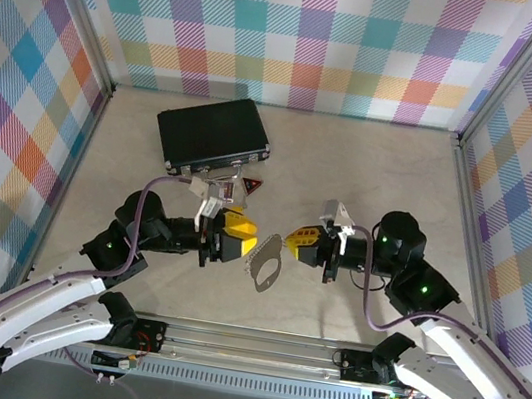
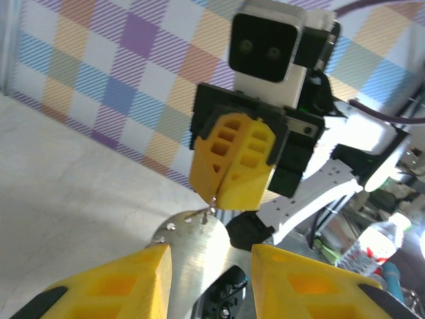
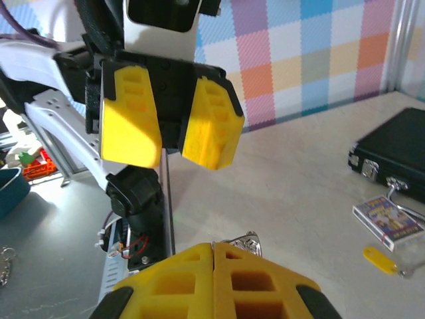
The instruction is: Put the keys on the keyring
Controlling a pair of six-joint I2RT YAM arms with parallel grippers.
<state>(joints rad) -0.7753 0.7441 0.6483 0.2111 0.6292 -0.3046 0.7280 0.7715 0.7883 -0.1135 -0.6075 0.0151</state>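
my right pincer [image 3: 212,256] is closed completely. the two yellow fingers press together with no gap, and a small silvery piece stands out just past their tips. from the left wrist camera this piece meets the top edge of the keyring [image 1: 266,268], so the right pincer grips the keyring at its rim. the flat grey loop hangs tilted just under and in front of these tips, above the table [image 3: 299,179].

my left pincer [image 2: 211,256] faces the right one, tip toward tip and very near. its fingers [image 2: 133,286] stand apart with a moderate gap. the lower part of the keyring lies in this gap, just ahead of the tips, and one finger covers its edge. i cannot tell if the metal touches a finger, but the fingers do not clamp it.

one key [image 3: 378,258] with a yellow head lies flat on the table, well apart from both pincers. as the right wrist camera sees it, the key is far to the right of my right pincer. it is just beside a small picture card [image 3: 387,222], and a black case [image 3: 392,153] lies behind the card.
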